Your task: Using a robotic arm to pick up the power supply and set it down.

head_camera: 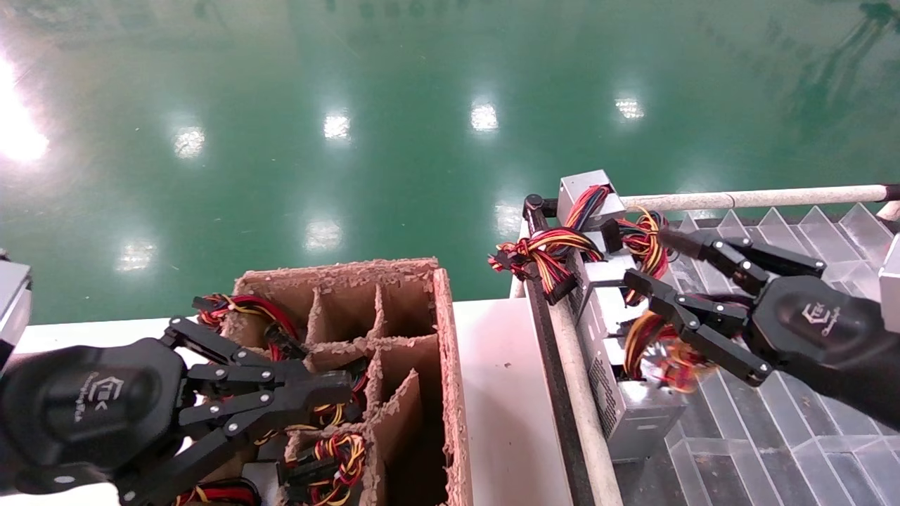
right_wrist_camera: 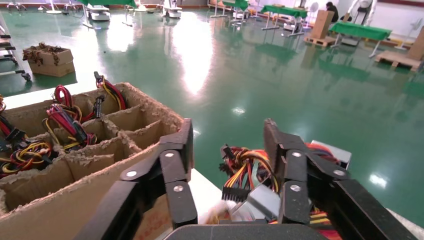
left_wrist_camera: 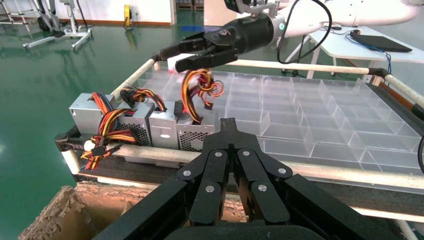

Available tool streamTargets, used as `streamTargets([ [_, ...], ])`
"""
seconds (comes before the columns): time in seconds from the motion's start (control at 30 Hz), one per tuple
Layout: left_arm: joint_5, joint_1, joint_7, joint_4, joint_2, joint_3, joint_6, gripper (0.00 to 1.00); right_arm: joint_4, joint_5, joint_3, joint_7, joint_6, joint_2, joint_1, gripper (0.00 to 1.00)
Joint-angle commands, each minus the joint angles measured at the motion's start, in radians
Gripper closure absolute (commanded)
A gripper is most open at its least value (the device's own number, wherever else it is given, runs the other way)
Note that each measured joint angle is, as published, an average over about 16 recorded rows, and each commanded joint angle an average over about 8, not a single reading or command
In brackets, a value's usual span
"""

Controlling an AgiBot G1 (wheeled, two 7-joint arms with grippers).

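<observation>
Several silver-grey power supplies stand in a row along the near edge of a clear divided tray (head_camera: 780, 429). The one nearest me (head_camera: 636, 414) has a perforated face (left_wrist_camera: 197, 134), and its red, yellow and black wires (head_camera: 664, 355) rise toward my right gripper (head_camera: 647, 258). That gripper hangs just above the row, open, with nothing clamped between its fingers. In the right wrist view the gripper (right_wrist_camera: 227, 142) frames a wire bundle (right_wrist_camera: 240, 167) and a grey metal corner (right_wrist_camera: 267, 200). The left wrist view shows it from afar (left_wrist_camera: 171, 60). My left gripper (head_camera: 344, 383) is shut and empty above the cardboard box (head_camera: 444, 365).
The cardboard box (right_wrist_camera: 75, 185) has torn dividers, and more wired units sit in its cells (head_camera: 330, 457). A white surface (head_camera: 503, 393) lies between box and tray. A pale rail (head_camera: 745, 199) frames the tray. Green floor (head_camera: 394, 105) lies beyond.
</observation>
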Motion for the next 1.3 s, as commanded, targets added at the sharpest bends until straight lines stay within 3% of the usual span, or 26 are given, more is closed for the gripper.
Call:
streamTargets([
  [0.03,0.000,0.000,0.000,0.000,0.000,0.000,0.000,1.00,0.000,-0.004,-0.002,0.004,0.000,-0.002,0.011,0.00],
  [0.57,0.000,0.000,0.000,0.000,0.000,0.000,0.000,1.00,-0.004,-0.022,-0.013,0.019,-0.051,-0.056,0.107,0.00],
  [1.03,0.000,0.000,0.000,0.000,0.000,0.000,0.000,1.00,-0.019,-0.104,-0.009,0.128,-0.175,-0.093,0.178,0.00],
  [1.3,0.000,0.000,0.000,0.000,0.000,0.000,0.000,0.00,-0.028,-0.153,-0.008,0.193,-0.250,-0.116,0.220,0.00],
])
